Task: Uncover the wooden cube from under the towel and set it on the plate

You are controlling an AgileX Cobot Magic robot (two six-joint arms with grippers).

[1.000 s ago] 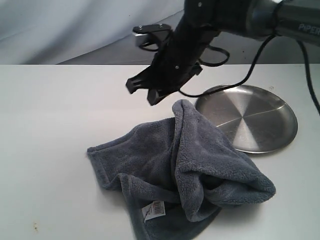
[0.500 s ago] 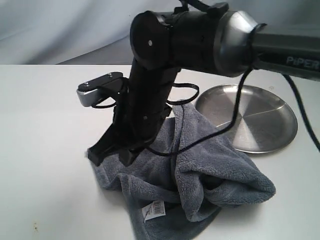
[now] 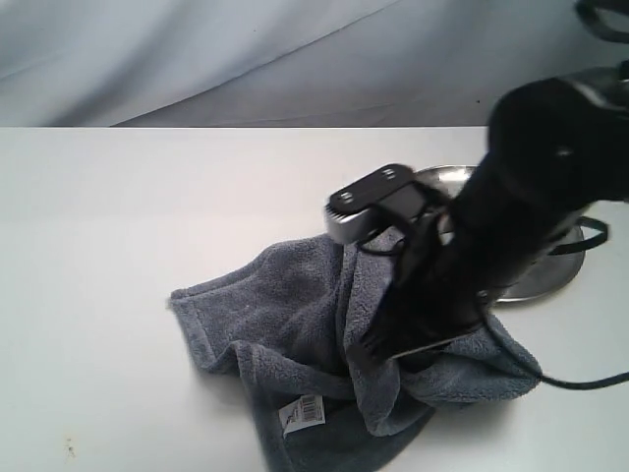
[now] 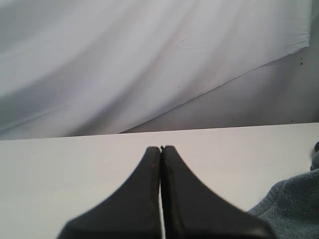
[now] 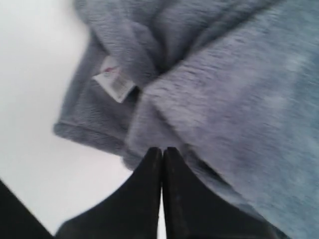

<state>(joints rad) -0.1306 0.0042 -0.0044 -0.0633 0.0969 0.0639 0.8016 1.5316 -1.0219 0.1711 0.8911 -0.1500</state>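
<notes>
The blue-grey towel (image 3: 280, 320) lies crumpled on the white table, its white label (image 3: 302, 412) at the near edge. No wooden cube shows in any view. My right gripper (image 3: 381, 344) is shut and low over the towel's bunched right fold. In the right wrist view its tips (image 5: 162, 149) meet at the towel (image 5: 224, 84) near the label (image 5: 114, 82), with no cloth between them. The steel plate (image 3: 447, 175) sits behind the right arm, mostly hidden. My left gripper (image 4: 161, 148) is shut and empty over bare table, a towel corner (image 4: 294, 204) beside it.
The white table (image 3: 118, 246) spreads out left of the towel. A pale draped backdrop (image 3: 197, 49) hangs behind the table. A black cable (image 3: 590, 379) trails from the right arm along the table's right side.
The right arm has swung from the towel's left side across to its right fold, covering much of the plate. The towel has kept its shape.
</notes>
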